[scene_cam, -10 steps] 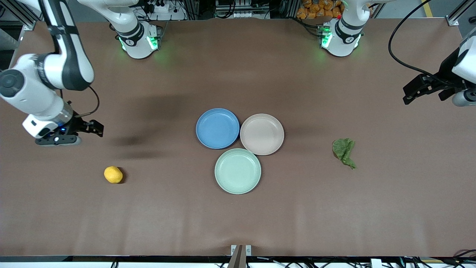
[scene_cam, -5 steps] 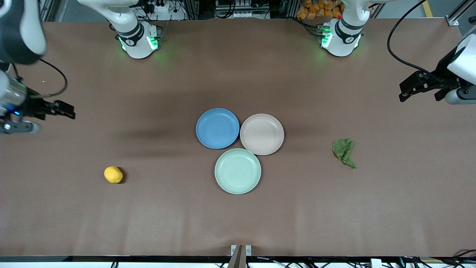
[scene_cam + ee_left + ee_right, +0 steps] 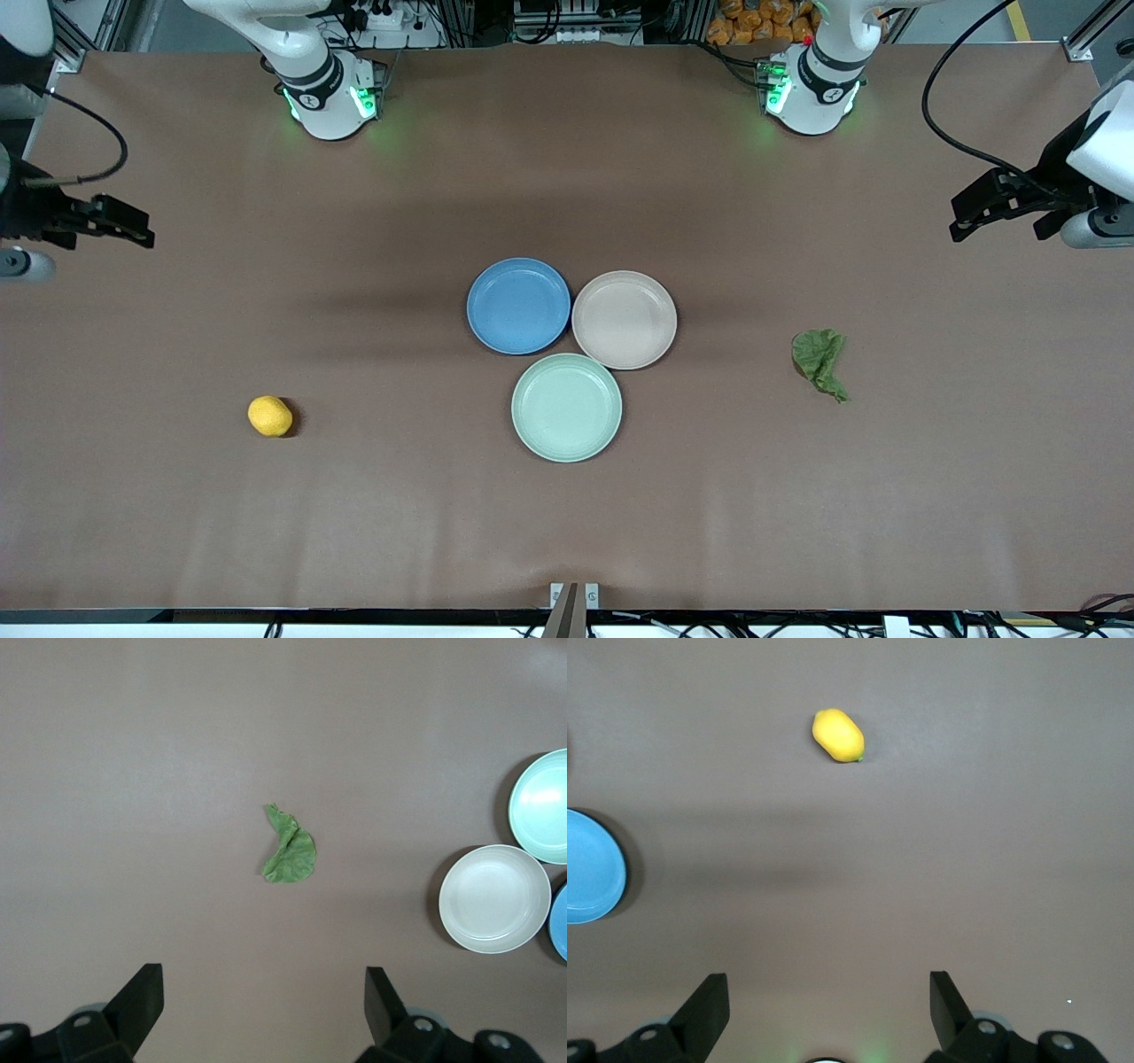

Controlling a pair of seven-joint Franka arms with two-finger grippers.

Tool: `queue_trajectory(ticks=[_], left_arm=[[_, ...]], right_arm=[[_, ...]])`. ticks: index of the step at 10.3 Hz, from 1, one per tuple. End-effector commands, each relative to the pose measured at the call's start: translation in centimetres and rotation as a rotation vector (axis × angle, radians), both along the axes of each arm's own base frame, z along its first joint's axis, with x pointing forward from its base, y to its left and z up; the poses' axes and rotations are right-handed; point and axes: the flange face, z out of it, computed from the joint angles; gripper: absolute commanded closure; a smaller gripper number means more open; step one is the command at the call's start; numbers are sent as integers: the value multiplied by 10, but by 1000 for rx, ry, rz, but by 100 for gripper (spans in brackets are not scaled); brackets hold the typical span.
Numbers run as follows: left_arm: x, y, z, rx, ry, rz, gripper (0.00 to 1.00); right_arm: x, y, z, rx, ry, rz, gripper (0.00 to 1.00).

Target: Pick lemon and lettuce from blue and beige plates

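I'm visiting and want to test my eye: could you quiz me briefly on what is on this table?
1. True or false: the lemon lies on the blue plate.
2. Which plate is nearest the front camera? A) blue plate B) beige plate C) green plate
3. Fill in: the lettuce lies on the bare ____, toward the left arm's end.

Key:
1. False; the lemon lies on the table, toward the right arm's end.
2. C
3. table

Both the left gripper and the right gripper hang open, holding nothing.
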Motion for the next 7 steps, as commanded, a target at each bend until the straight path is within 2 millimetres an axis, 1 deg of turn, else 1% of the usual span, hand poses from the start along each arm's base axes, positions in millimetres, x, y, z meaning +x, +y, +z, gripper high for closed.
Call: queue_trajectory(ticks=[1,2,3,4,7], left_arm=[[-5,3,2,-9,10,-20,0],[-5,3,1,-8,11,-18,0],[-4,4,0,-8,12,-17,0],[-4,3,0,-7,14,-17,0],[-4,2,0,-11,13,-21,0]], right_arm=[[-24,10,30,79,-10,-7,0],[-31,13,41,119,-17,-5,0],[-33,13,49,120,-39,-2,0],[-30,13,55,120,-76,0,0],[-27,16,59,108,-113,7,0]])
